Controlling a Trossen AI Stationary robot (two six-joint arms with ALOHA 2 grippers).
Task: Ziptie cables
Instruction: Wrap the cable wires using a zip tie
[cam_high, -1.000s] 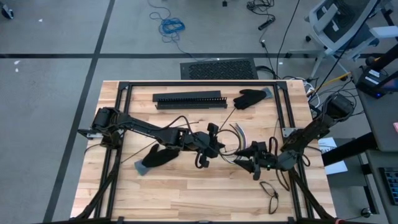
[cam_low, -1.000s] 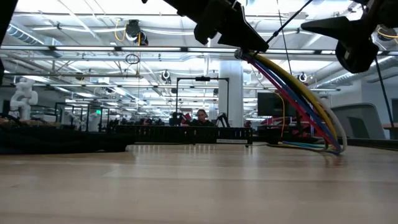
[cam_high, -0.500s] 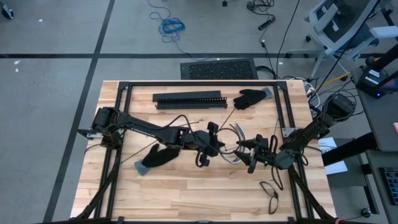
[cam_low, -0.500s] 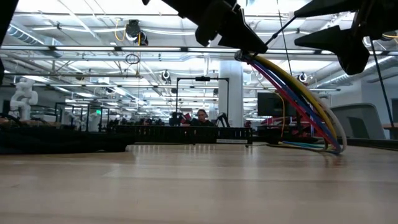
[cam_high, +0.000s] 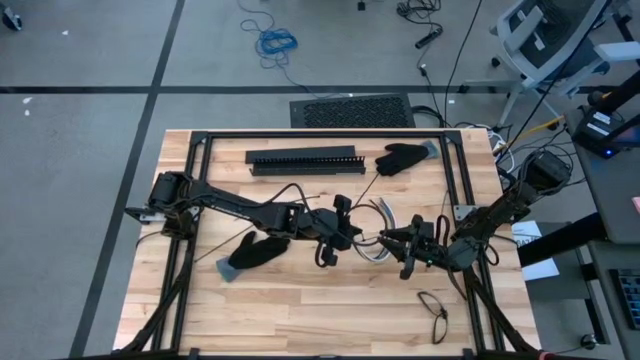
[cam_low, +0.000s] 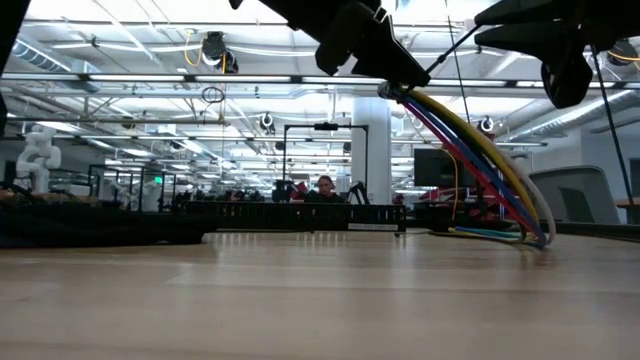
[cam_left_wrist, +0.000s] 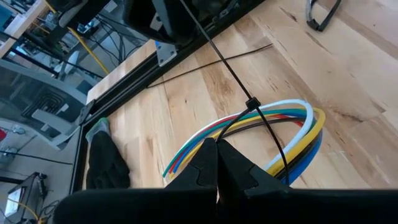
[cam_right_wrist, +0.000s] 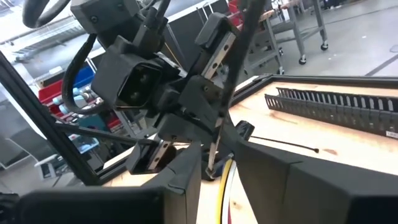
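Note:
The cables (cam_left_wrist: 292, 121) are a bundle of white, green, red, yellow and blue wires bent in an arc, with a thin black zip tie (cam_left_wrist: 252, 104) looped round it. My left gripper (cam_high: 350, 232) is at the table's middle, shut on one end of the bundle. My right gripper (cam_high: 396, 250) hovers open just right of the cables (cam_high: 385, 212). In the right wrist view the tie's long tail (cam_right_wrist: 227, 81) runs down into the gap between the fingers of my right gripper (cam_right_wrist: 217, 171); whether it touches them does not show. My left gripper (cam_left_wrist: 216, 152) pinches the cable bundle between its two shut fingers at one end of the arc (cam_left_wrist: 208, 142). That end (cam_low: 397, 90) is held up above the table. The cables (cam_low: 490, 160) curve down from it, and their low bend (cam_low: 535, 238) rests on the wood.
A long black slotted bar (cam_high: 305, 160) lies near the far edge, with a black glove (cam_high: 405, 157) to its right. Another glove (cam_high: 255, 252) lies under the left arm. Spectacles (cam_high: 432, 308) sit near the right front. A loose zip tie (cam_left_wrist: 211, 62) lies on the wood.
My right gripper has risen and moved a little toward the far edge, closing in on the cables and the tie's tail. My left gripper and the cable bundle have stayed where they were.

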